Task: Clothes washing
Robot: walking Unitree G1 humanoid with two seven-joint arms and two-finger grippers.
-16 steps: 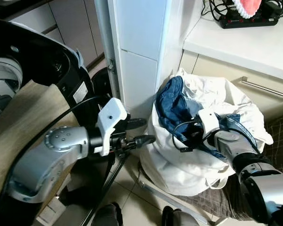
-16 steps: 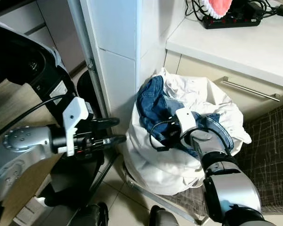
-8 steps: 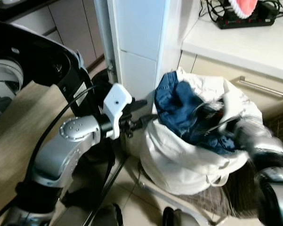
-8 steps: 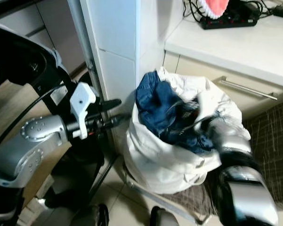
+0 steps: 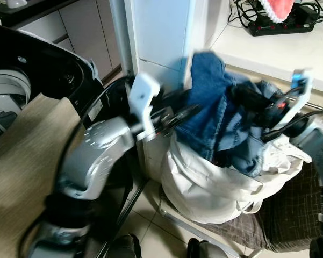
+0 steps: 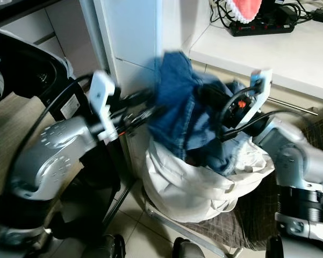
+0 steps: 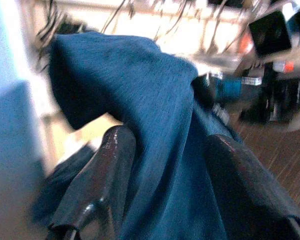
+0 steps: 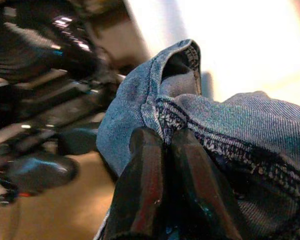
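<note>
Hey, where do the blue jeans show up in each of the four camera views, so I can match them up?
Left eye view: jeans lifted above the white laundry bag, centre-right.
Right eye view: jeans at centre, above the bag.
Left wrist view: denim between the left gripper fingers.
Right wrist view: hem pinched by the right gripper.
Shared landmark: the white laundry bag, in both eye views.

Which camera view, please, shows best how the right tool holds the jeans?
The right wrist view: the right tool is shut on a seam of the jeans, close and sharp. The eye views show the jeans lifted above the white bag, blurred. The left wrist view shows denim between the left tool's open fingers.
</note>
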